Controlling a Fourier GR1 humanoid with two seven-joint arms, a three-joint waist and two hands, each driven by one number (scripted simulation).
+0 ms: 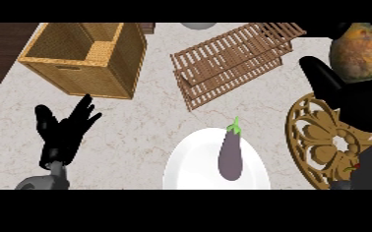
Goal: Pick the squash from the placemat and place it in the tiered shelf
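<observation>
The squash, mottled orange and green, shows at the right edge, raised well above the counter. My right hand is curled round its lower side, with the thumb up along its left; much of the hand is cut off by the edge. Below them lies the golden ornate placemat. The tiered shelf, made of brown wooden slats, stands at the upper middle, left of the squash. At the lower left my left hand rests open, fingers up.
A wicker basket stands at the upper left. A white plate with a purple eggplant lies at the lower middle, next to the placemat. A grey round object peeks in at the top edge.
</observation>
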